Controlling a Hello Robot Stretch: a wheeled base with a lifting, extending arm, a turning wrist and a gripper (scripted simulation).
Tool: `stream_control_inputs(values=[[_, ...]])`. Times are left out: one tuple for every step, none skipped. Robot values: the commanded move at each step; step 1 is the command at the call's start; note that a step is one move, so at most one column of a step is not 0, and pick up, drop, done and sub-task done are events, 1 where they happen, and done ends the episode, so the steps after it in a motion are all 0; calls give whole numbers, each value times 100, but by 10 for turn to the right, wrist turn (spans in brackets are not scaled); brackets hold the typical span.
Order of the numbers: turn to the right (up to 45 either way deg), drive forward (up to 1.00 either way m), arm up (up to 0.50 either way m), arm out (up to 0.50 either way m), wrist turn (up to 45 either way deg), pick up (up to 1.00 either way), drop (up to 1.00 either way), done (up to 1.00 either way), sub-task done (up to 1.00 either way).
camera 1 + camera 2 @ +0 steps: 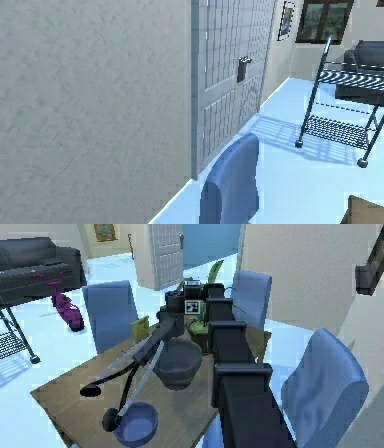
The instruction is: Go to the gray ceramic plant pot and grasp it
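gripper [101, 405] sticks out from the dark arm [240, 394] in the arm side view. its two thin fingers [125, 369] reach toward 8 o'clock, low over the brown table [60, 389]. i cannot tell if it holds anything, because things sit on the table right by it. a grey round pot [180, 367] stands on the table near the middle, just beside the gripper's dark body, at 2 o'clock from the finger ends. a small blue bowl [135, 424] sits at 7 o'clock from the pot. green leaves [213, 272] poke up at 12 o'clock, behind the arm. a blue chair [110, 309] stands at 10 o'clock by the table. a black sofa [40, 264] and a pink thing [66, 310] on the floor are farther off that way. in the forward view, a grey wall [90, 100] stands at 9 o'clock and a white door [225, 70] at 1 o'clock. a blue chair back [230, 185] shows at 6 o'clock, and a black wire rack [345, 115] stands at 3 o'clock.
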Motion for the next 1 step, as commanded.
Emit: stream_control_inputs(values=[[0, 0, 0, 0, 450, 0, 0, 0, 0]])
